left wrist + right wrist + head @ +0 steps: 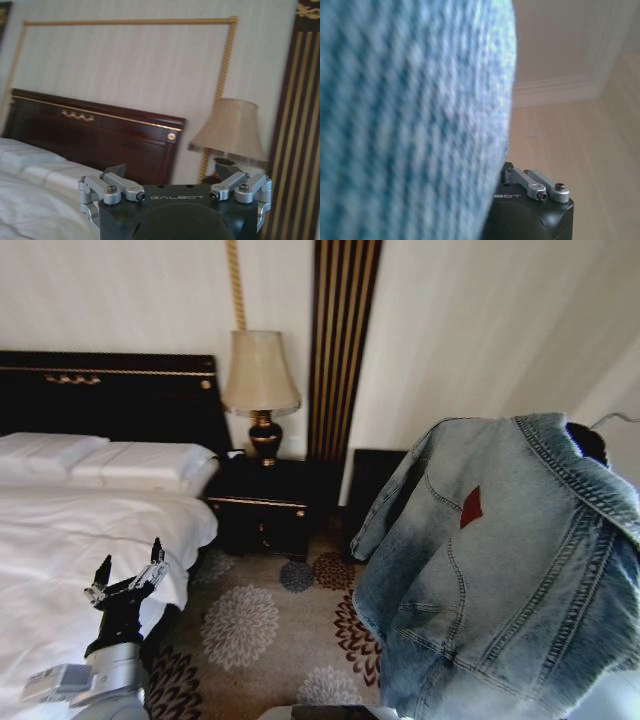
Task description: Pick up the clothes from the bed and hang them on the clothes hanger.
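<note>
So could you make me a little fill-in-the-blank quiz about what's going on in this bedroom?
1. The denim jacket hangs in the air on the robot's ____ side.
2. The left gripper hovers over the bed with its fingers ____.
3. The small patch on the jacket is ____ in colour.
4. On the nightstand beside the bed stands a ____.

Missing words: right; open; red; lamp

Lamp [260,380] on dark nightstand [262,502]
</note>
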Motion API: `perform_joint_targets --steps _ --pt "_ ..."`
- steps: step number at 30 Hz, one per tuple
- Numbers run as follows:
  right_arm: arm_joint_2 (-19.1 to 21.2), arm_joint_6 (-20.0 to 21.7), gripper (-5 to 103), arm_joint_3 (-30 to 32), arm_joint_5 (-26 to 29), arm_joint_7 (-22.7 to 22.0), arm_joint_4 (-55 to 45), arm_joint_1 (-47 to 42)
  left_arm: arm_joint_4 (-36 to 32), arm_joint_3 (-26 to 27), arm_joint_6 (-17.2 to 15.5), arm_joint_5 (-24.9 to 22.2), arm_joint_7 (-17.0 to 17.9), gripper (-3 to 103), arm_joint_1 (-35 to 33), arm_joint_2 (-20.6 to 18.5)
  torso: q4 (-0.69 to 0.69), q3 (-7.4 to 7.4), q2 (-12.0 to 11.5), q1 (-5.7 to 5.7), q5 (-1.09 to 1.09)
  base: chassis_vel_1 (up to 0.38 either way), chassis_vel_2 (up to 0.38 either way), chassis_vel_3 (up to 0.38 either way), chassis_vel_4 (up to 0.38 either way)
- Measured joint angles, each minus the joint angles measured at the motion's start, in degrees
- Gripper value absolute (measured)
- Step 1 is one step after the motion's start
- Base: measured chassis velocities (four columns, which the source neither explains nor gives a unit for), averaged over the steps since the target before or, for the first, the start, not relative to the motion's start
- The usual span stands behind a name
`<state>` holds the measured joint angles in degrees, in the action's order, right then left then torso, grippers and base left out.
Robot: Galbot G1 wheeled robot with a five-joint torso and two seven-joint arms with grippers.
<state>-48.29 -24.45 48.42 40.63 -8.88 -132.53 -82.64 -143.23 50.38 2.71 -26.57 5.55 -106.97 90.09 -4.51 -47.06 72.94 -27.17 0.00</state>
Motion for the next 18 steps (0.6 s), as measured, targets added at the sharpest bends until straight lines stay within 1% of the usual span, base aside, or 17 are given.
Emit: perform_joint_targets --steps 18 --pt "-0.71 -0.02 21 1.06 -0.18 0.23 -0.78 -1.56 0.0 -0.05 0.19 -0.05 -0.11 100 -0.13 -0.43 0.0 0.0 0.0 0.0 0.0 -0.119 -0.124 -0.123 -0.124"
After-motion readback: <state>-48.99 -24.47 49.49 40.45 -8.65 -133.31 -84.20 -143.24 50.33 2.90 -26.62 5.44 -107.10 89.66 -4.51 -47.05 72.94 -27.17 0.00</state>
